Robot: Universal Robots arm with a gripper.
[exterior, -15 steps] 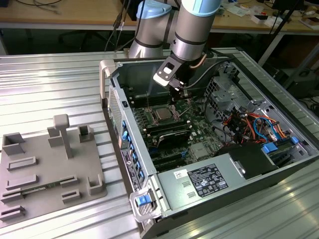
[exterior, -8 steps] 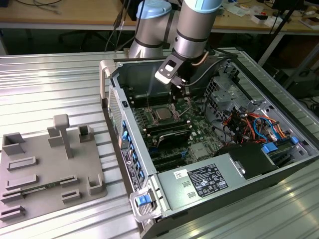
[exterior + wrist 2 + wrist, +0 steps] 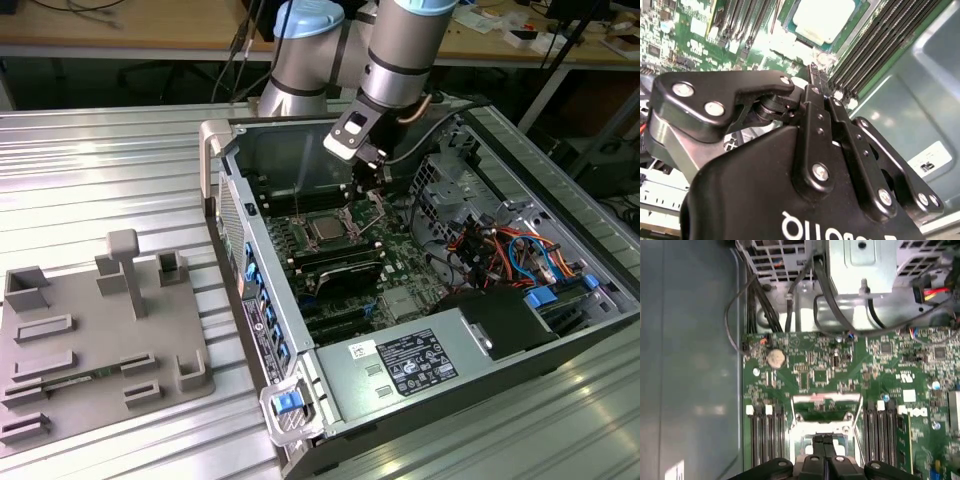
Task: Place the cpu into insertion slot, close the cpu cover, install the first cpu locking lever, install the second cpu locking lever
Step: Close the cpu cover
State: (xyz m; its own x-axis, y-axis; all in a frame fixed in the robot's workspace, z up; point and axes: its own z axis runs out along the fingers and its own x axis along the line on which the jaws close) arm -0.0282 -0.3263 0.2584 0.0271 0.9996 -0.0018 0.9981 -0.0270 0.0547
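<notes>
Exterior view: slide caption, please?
Shut gripper poised inside the open computer case beside the cpu seated in the insertion slot.

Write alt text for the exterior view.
A robot arm's tool reaches down into an open computer case lying on a ribbed metal table, close to the cpu seated in the insertion slot. A grey fixture tray sits at the exterior view's left.

cpu (image 3: 825,17) in insertion slot (image 3: 342,237), cpu cover (image 3: 826,399) raised
</notes>
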